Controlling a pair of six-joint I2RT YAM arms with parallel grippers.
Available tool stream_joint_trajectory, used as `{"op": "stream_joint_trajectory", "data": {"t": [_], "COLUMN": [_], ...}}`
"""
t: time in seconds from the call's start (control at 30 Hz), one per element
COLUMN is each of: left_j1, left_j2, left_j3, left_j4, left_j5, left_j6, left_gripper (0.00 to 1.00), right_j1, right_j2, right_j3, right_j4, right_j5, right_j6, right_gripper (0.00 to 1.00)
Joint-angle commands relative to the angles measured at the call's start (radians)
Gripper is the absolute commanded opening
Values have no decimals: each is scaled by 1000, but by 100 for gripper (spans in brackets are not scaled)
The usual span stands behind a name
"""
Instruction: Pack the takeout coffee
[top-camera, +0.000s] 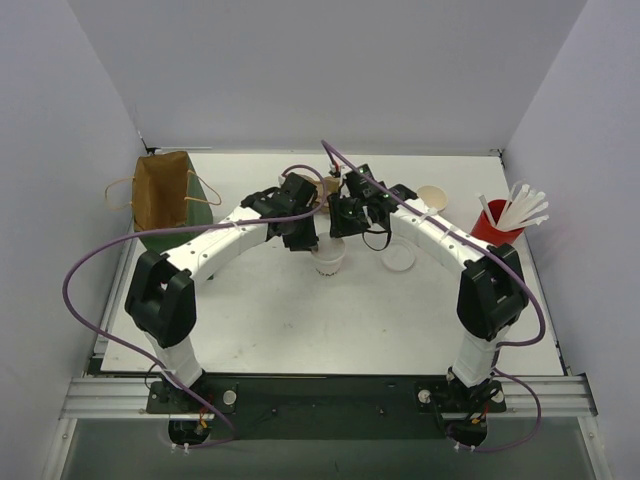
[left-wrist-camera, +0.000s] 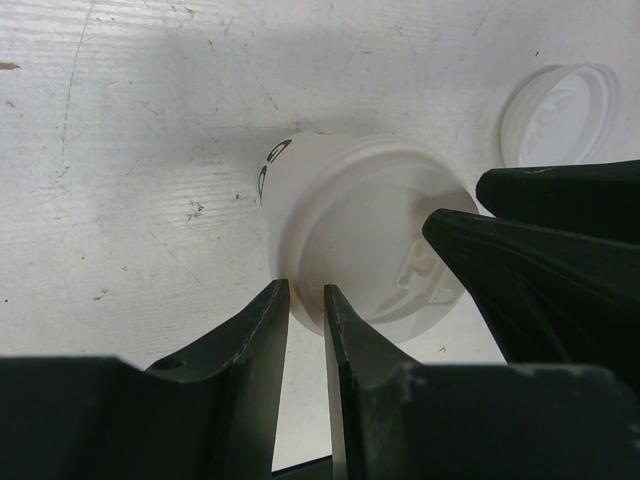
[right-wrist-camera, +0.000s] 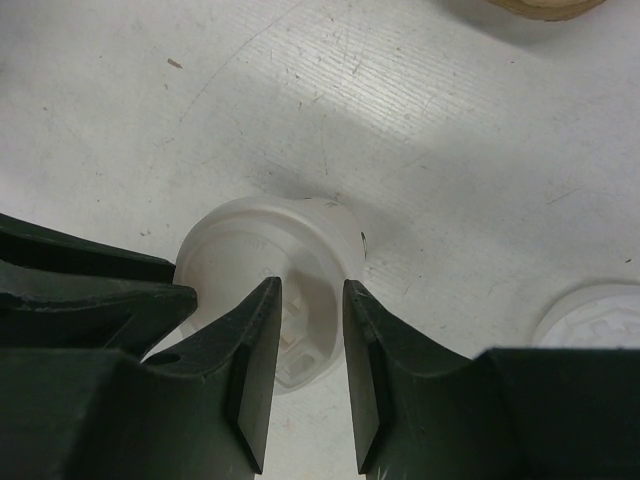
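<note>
Takeout coffee (top-camera: 330, 262): upright, lidded, mid-table, directly beneath both grippers. Left gripper (left-wrist-camera: 305, 292): jaws narrowly apart at its rim, clamping nothing you can see. Right gripper (right-wrist-camera: 310, 287): likewise, over its top. Spare lid (top-camera: 398, 258): just right. Bag (top-camera: 163, 190): far left, nearer your left arm (top-camera: 212, 242), mouth open. Red cup (top-camera: 492, 230): holds straws (top-camera: 520, 210).

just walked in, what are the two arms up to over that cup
Both arms reach over the white cup in the middle, its lid already on. The left gripper is at the lid's edge, the right gripper over its top; both sets of jaws are slightly apart, and I can't tell if either is pinching it. The paper bag sits at the left.
</note>
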Motion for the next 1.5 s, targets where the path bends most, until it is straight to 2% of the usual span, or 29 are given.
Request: {"op": "stream_joint_trajectory", "data": {"t": [0.0,0.23,0.47,0.6,1.13,1.47], "left_j1": [1,-1,-1,-4,-14,-16], "left_j2": [16,33,55,72,82,93], "left_j3": [7,35,58,59,-151,-212], "left_j4": [37,27,18,1,78,110], "left_j5": [-23,-35,-42,-56,-96,-87], "left_j6": [-11,2,18,22,-13,-19], "left_gripper": [31,27,22,22,21,20], "right_j1": [8,13,16,25,45,69], "right_j2": [27,17,15,15,18,43], "right_j3": [-9,-41,-58,-69,-245,-293], "right_j4": [-7,-4,0,3,83,97], "right_j5": [-4,19,29,38,62,84], "right_j6": [11,28,58,74,186,232], "right_gripper": [27,27,16,15,12,11]}}
